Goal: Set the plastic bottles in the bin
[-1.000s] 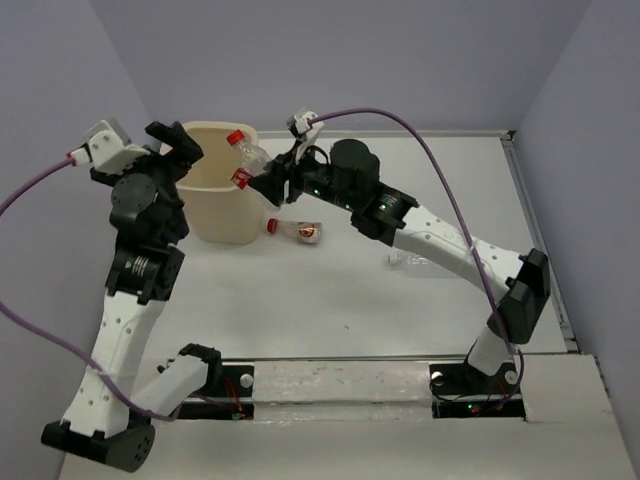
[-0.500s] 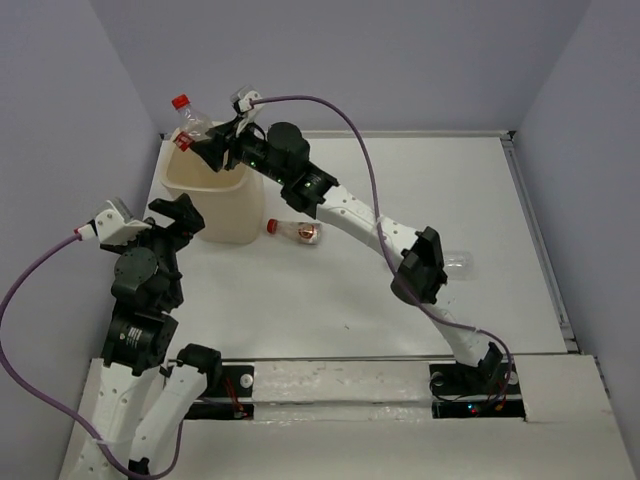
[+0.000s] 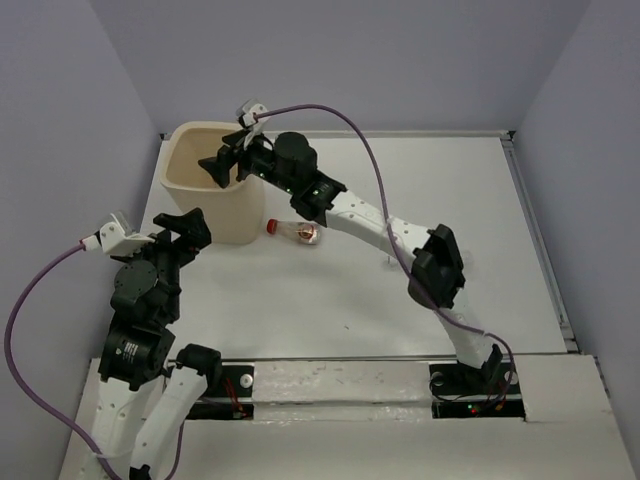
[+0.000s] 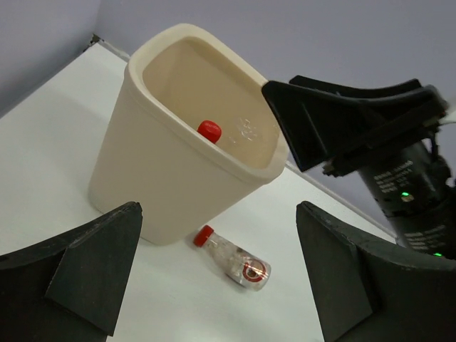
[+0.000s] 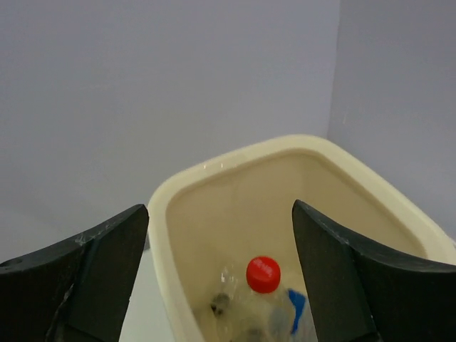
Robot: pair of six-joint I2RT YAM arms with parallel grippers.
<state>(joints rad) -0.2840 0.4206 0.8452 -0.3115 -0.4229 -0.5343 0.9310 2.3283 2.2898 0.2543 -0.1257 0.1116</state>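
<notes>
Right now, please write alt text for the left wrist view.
A cream bin stands on a white table with one red-capped bottle inside; a second bottle lies on the table beside it. The open right claw hovers over the bin's rim, framed by the open left claw.

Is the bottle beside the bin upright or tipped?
Tipped: the bottle lies flat on its side, red cap toward the bin.

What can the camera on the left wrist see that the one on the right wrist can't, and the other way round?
Only the left wrist view shows the outside of the bin, a bottle with a brown patch lying on the table beside it, and the right hand above the bin. Only the right wrist view looks down inside, showing a blue label among the contents. Both show the bin's rim and a red cap inside.
</notes>
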